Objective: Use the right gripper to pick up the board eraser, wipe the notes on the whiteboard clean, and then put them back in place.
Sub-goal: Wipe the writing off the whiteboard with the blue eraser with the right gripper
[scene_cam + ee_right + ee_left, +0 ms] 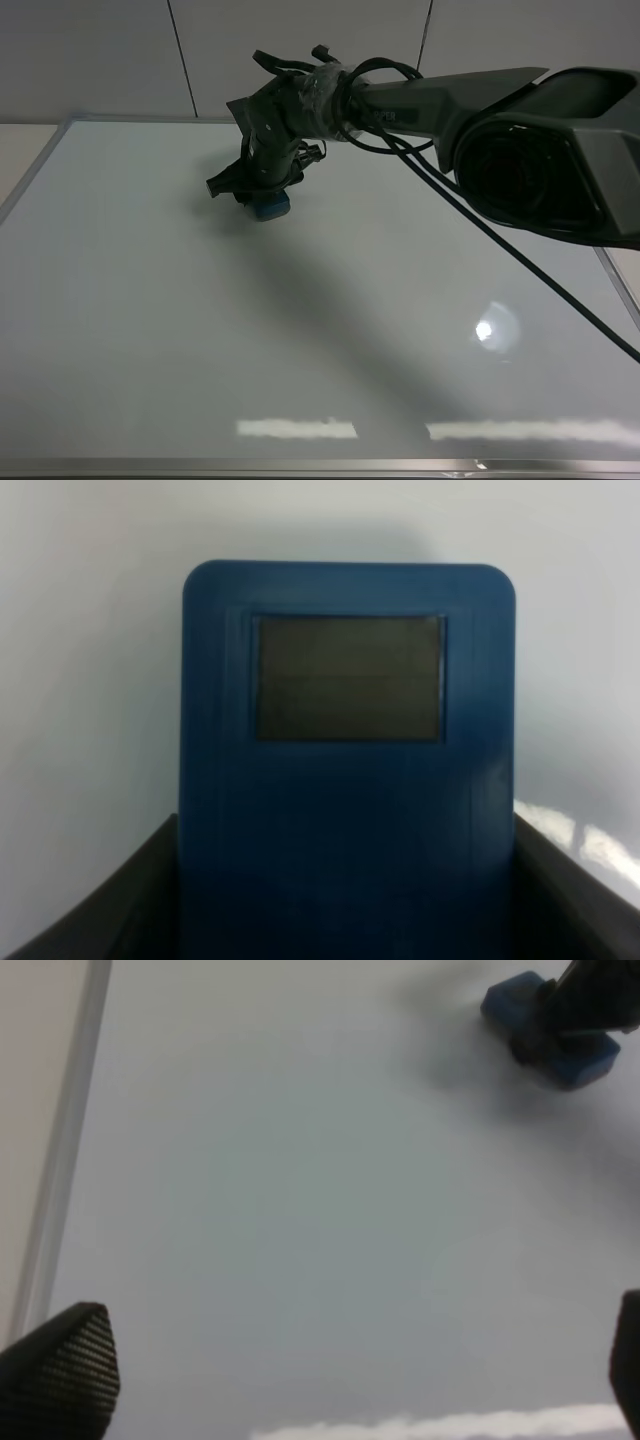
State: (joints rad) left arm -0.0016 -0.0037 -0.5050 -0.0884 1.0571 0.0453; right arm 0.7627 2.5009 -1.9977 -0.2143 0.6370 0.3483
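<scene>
The whiteboard [300, 330] lies flat and fills the exterior high view; I see no notes on it. My right gripper [262, 196] reaches across to the board's far left-middle and is shut on the blue board eraser [270, 207], which rests on the board. In the right wrist view the eraser [348, 770] fills the frame between the two dark fingers [100, 900], with a dark rectangular patch on its back. The left wrist view shows the eraser [548, 1028] far off and my left gripper [350, 1380] hovering low over bare board, its fingertips [62, 1372] wide apart and empty.
The board's metal frame runs along the left edge [30, 175], also seen in the left wrist view [60, 1160], and along the front edge [300, 467]. The right arm's black cable [520, 265] hangs over the board's right half. A white wall stands behind.
</scene>
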